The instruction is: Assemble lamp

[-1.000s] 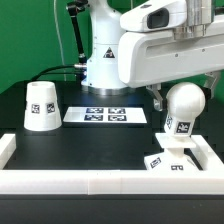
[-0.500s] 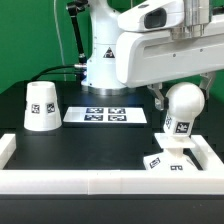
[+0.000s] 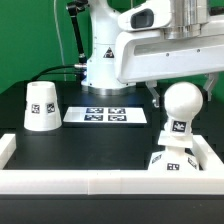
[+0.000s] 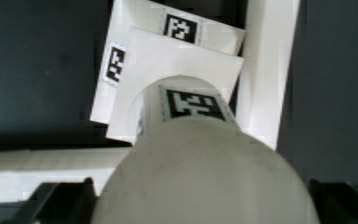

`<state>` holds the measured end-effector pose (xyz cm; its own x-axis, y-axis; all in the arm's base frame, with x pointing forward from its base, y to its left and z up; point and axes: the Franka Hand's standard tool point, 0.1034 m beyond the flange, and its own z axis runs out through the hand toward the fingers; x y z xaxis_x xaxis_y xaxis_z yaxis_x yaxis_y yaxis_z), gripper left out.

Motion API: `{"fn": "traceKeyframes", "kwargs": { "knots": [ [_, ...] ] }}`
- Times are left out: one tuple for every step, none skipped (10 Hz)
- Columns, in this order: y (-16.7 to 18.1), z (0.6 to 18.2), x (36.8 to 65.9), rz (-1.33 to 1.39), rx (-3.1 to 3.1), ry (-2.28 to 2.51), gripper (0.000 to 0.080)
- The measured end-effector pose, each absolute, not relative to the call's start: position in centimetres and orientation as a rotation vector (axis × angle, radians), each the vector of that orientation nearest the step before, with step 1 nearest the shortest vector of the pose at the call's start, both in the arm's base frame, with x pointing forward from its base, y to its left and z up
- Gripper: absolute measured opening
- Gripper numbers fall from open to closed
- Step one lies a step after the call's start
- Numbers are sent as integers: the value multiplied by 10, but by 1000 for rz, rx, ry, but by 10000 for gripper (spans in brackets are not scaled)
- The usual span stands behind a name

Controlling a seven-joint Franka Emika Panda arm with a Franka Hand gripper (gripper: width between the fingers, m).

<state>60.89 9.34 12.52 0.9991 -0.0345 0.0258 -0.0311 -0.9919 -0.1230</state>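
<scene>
The round bulb stands upright on its neck on the flat base block, at the exterior view's right by the white front rail. My gripper straddles the bulb. One dark finger presses against its left side. In the wrist view the bulb fills the space between my fingers, with a dark finger pad against each side. The neck's tag and the base show beyond it. The cone shade stands apart at the exterior view's left.
The marker board lies in the middle of the black table, in front of the robot pedestal. A white rail runs along the front, and a side wall stands close beside the base.
The bulb has turned about its upright axis. My hand has barely shifted, and the base has shifted slightly.
</scene>
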Motion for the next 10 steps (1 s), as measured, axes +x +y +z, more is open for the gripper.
{"fn": "traceKeyframes", "kwargs": {
  "knots": [
    [93, 125, 610, -71, -3015, 117, 579],
    [94, 126, 610, -116, -3001, 259, 579],
    [97, 126, 607, -152, -2980, 389, 579],
    [100, 126, 606, -169, -2960, 480, 579],
    [99, 126, 606, -167, -2942, 561, 579],
    [99, 126, 606, -160, -2918, 650, 579],
    [98, 126, 606, -155, -2903, 699, 579],
    [98, 127, 606, -148, -2876, 787, 579],
    [98, 127, 606, -145, -2864, 827, 579],
    [98, 127, 606, -137, -2835, 905, 579]
  ]
}}
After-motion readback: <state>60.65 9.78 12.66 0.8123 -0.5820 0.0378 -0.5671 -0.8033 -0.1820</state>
